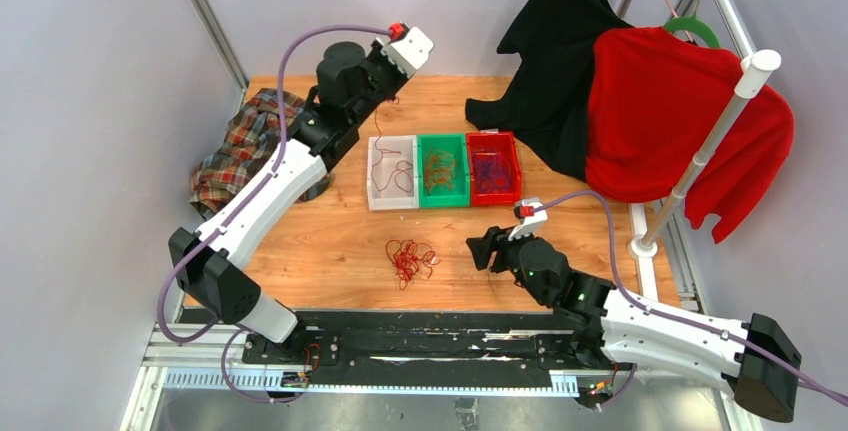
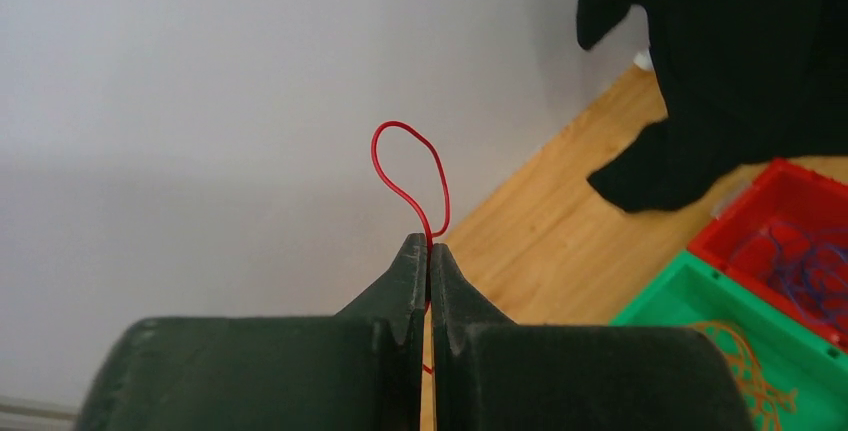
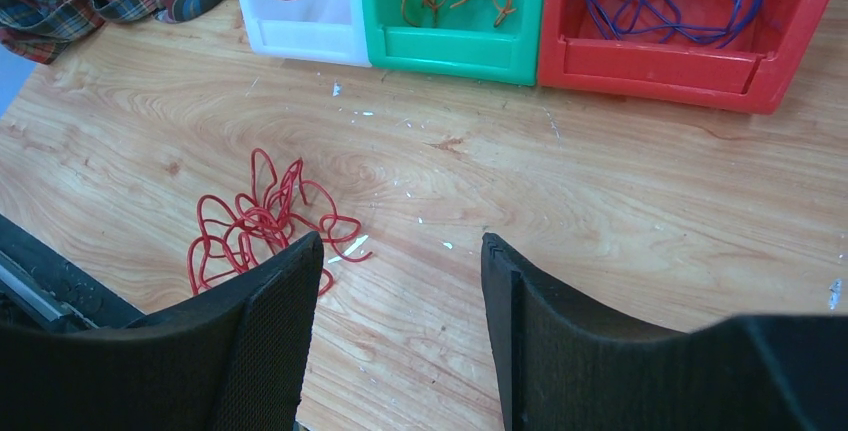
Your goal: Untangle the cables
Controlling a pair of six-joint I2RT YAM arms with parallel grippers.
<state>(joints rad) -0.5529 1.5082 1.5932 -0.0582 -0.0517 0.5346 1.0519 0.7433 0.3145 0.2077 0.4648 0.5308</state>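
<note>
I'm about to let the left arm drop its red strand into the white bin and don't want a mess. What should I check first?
1. Left gripper shut on the red strand: ok.
2. Strand's lower end free of the red tangle: ok.
3. White bin holds red only: ok.
4. Right gripper open, clear of the tangle: ok.
5. Left gripper directly over the white bin: cannot tell.

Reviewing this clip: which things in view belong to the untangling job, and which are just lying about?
Job: red cable tangle; red strand pinched in left gripper; white bin, green bin, red bin holding sorted strands; right gripper, open.
Lying about: plaid shirt; black garment; red sweater.
</note>
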